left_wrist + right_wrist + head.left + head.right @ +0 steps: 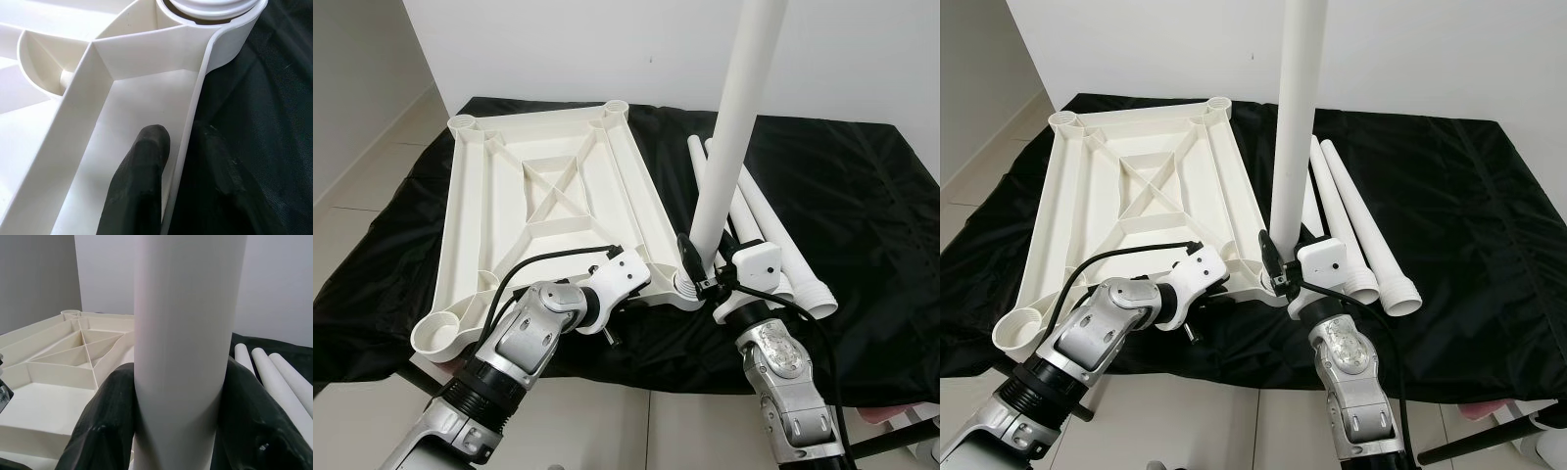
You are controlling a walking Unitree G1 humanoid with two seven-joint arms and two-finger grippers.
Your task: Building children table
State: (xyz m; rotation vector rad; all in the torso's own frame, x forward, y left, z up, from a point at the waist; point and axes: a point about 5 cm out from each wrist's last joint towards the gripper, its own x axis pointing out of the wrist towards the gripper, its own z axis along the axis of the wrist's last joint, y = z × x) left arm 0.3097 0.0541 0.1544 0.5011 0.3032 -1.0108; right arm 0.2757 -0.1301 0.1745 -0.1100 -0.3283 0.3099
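White tabletop (553, 186), ribbed underside up, lying on black cloth (842, 196) over the desk. One white leg (736, 127) standing upright in the near right corner socket, clamped near its base by the right claw (703, 262). Left claw (183, 161) pinching the tabletop's near rim, one finger (142, 181) inside, one outside. Three loose legs (1356, 230) lying just right of the tabletop. White wall behind, pale tiled floor.
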